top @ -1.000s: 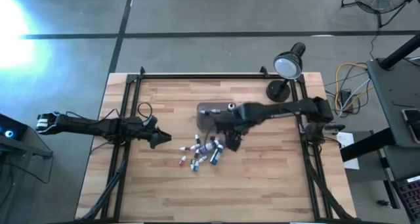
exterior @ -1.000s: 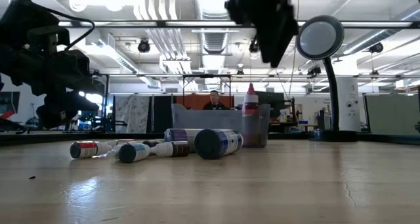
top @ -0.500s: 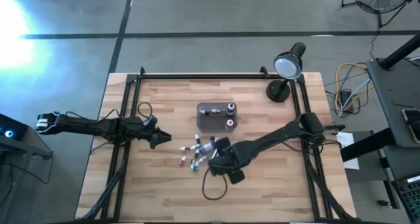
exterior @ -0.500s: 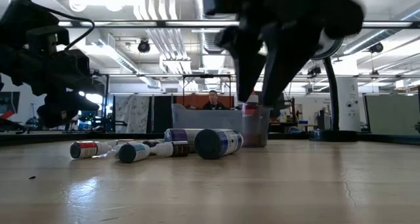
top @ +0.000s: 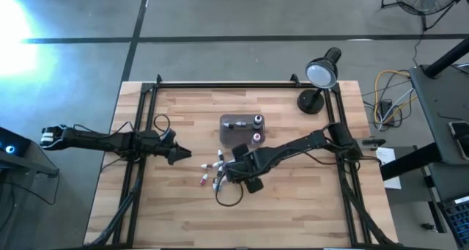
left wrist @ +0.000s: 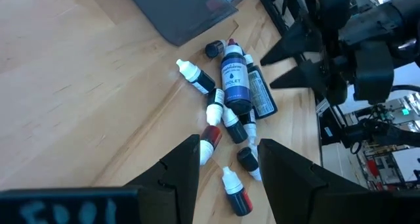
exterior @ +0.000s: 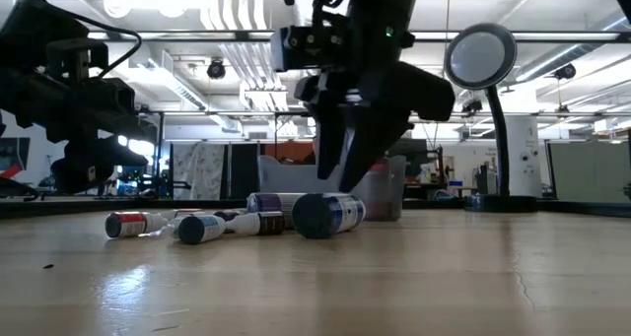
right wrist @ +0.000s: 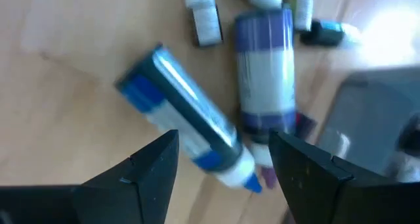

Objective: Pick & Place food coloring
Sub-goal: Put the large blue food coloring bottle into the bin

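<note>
Several small food coloring bottles (top: 218,169) lie on their sides in a loose pile on the wood table, with white and black caps (left wrist: 226,106). Nearest the low camera is a larger blue-labelled one (exterior: 325,215). My right gripper (top: 233,174) hangs open just above the pile's right part, its fingers to either side of a blue bottle (right wrist: 187,129) and touching nothing. Behind the pile is the grey tray (top: 233,136), where two bottles stand upright (top: 256,121). My left gripper (top: 187,156) waits open to the left of the pile (left wrist: 228,142).
A desk lamp (top: 319,78) stands at the table's far right corner. A dark cable loops from my right gripper's wrist near the pile (top: 227,195). Bare wood lies along the near side. A person sits in the room far behind the table.
My right gripper has swung from beside the tray toward the table's near edge, then back a little toward the pile. It has come down from high above the table to just over the bottles. The bottles have stayed where they were.
</note>
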